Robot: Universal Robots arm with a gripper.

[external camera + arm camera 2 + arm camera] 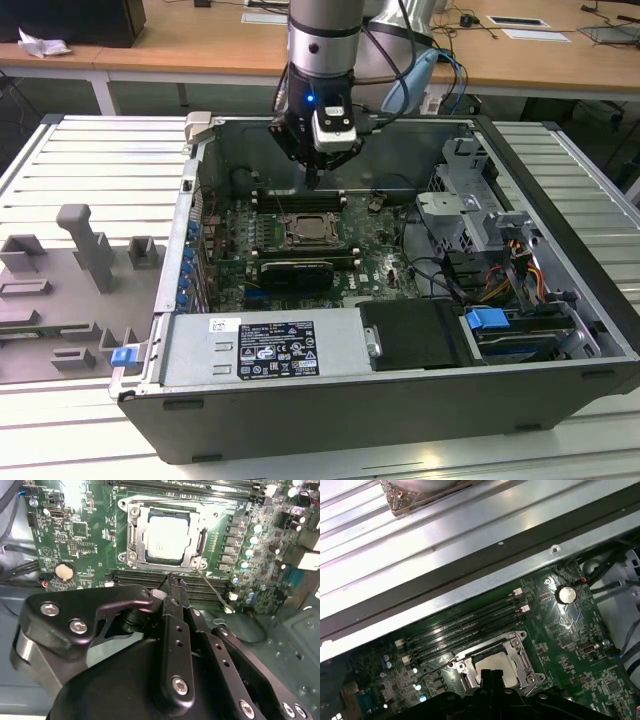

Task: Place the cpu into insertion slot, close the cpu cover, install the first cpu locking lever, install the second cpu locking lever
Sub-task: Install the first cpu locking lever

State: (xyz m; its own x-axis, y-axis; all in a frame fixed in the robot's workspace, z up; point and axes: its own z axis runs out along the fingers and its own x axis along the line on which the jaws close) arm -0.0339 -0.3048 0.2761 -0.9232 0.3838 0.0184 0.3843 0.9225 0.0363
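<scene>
step: probably the first lever | pale silvery square cpu is sitting in the dark metal-rimmed insertion slot, thin silvery cpu cover looking down, just ahead of the jaws | jaws are hovering clenched, empty | loose wire lever beside them is needing careful hooking

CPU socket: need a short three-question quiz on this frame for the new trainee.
1. True or false: the cpu already sits in the insertion slot.
2. In the exterior view, the claw hangs over: A the green board; B the grey fixture table; C the power supply.
3. Fill in: the cpu cover is folded ___ over the chip.
Key: 1 true; 2 A; 3 down.
</scene>
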